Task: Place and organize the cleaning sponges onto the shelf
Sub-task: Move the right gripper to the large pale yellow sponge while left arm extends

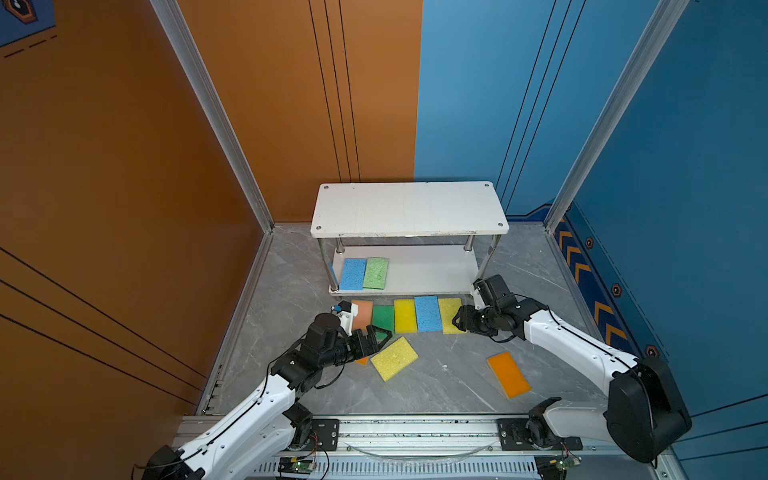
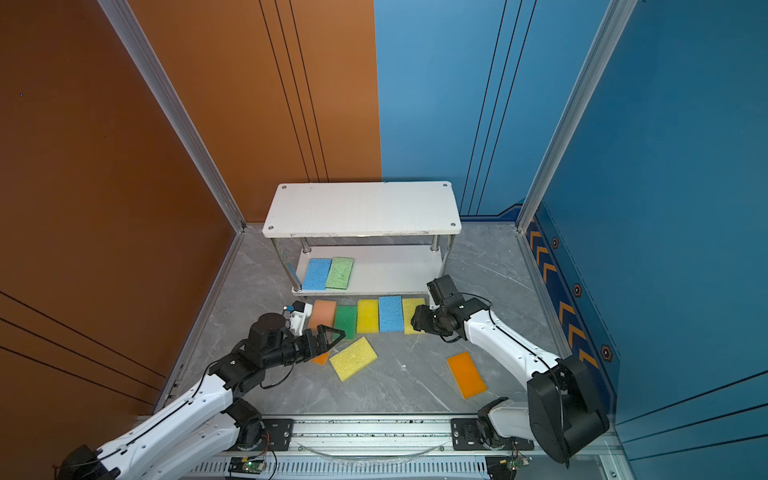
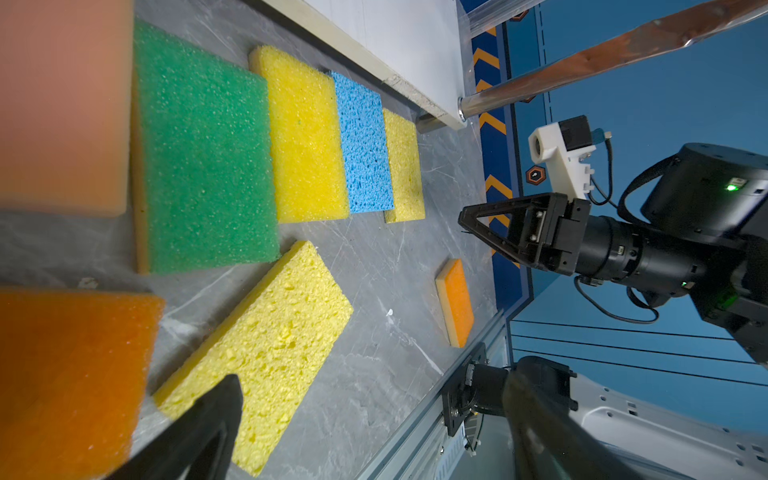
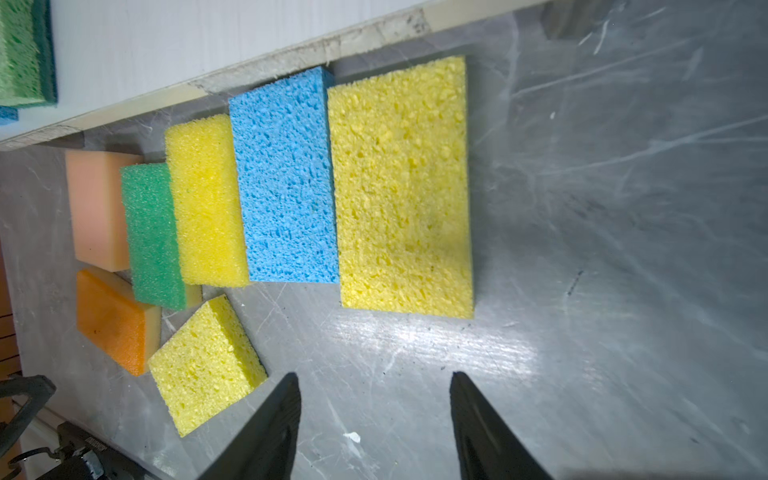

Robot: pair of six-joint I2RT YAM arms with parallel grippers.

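Risk: the right pincer, spread & empty just short of the pale yellow end sponge, may drag the row's blue sponge, which sits flush beside it w/ no gap for a finger. The left pincer, spread wide & empty over a half-hidden orange sponge, could clip the tilted yellow sponge beside it. The sponges look soft, porous & flat: two, a shelved blue sponge & a light green sponge, lie side by side on the shelf's lower board, and the rest sit on the tabletop in front.
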